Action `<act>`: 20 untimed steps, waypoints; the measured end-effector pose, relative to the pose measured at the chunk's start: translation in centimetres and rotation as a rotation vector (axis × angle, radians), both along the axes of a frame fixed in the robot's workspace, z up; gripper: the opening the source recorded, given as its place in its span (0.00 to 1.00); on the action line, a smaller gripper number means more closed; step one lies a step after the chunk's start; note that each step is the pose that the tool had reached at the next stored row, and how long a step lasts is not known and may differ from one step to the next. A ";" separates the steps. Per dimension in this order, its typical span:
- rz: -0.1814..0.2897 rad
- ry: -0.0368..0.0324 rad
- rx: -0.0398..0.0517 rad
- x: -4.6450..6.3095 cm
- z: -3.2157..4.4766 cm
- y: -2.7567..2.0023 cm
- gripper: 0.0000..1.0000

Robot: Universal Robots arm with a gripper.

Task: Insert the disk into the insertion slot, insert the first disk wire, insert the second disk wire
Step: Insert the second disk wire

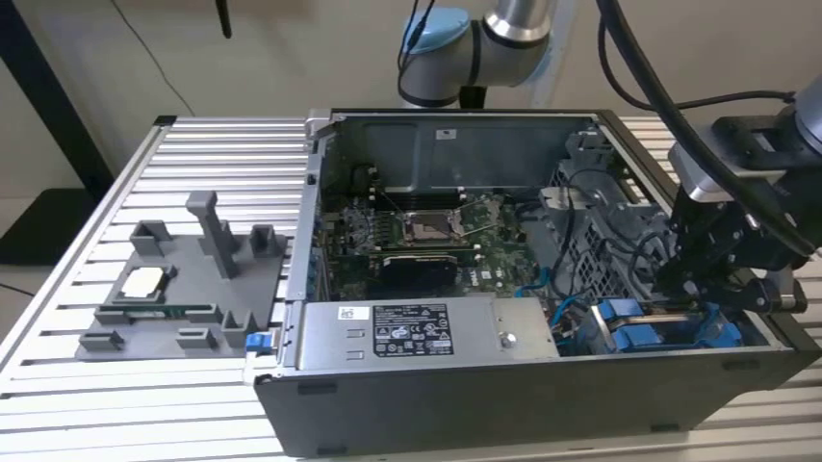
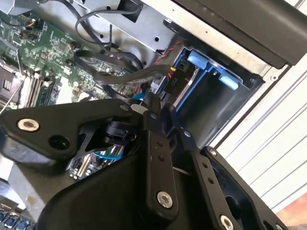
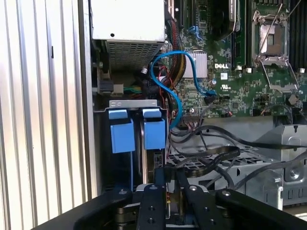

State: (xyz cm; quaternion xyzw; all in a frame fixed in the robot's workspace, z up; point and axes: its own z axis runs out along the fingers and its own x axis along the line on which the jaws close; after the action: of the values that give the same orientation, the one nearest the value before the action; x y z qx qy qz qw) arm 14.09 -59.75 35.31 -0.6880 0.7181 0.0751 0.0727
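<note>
Ribbed aluminium slats make up the desk [image 1: 218, 144], which carries an open computer case [image 1: 514, 404] lying on its side and, towards the exterior view's left, a grey fixture tray [image 1: 180, 289]. The first step looks done: the disk [image 3: 154, 135] sits down in the insertion slot [image 2: 216, 110] in the case's corner, its blue caddy tab standing just beside a second blue tab. The claw [image 2: 157, 112] hangs low inside the case at that bay, clenched, its tips drawn nearly together; whether something thin is pinched between them I cannot make out. Just past the tips, a black connector [image 2: 172, 79] on red and black leads rests against the end of the disk, so I judge the wire work is in hand, though I cannot tell if the plug is pushed home. A blue cable [image 3: 165, 72] loops from the motherboard [image 1: 424, 231] towards the bay, its far end hidden, so at least one wire step probably remains. Room is tight: the case wall runs close on one side, the power-supply box [image 1: 411, 332] stands near, and a tangle of black cables [image 3: 211, 153] over a metal cage crowds the claw. Only the way straight up, through the open side, is free.
</note>
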 end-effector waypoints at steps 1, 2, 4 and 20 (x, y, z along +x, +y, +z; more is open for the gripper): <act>0.000 0.0000 0.0083 -0.1 0.00 -0.11 0.24; 0.000 -0.0001 0.0228 -0.2 0.00 -0.19 0.24; 0.000 -0.0015 0.0591 -0.3 0.00 -0.25 0.24; 0.001 -0.0392 0.1626 -0.5 -0.20 -0.90 0.16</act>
State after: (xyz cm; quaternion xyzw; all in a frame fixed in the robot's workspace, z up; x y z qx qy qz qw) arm 13.64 -60.65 35.11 -0.6815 0.7078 0.1197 0.1424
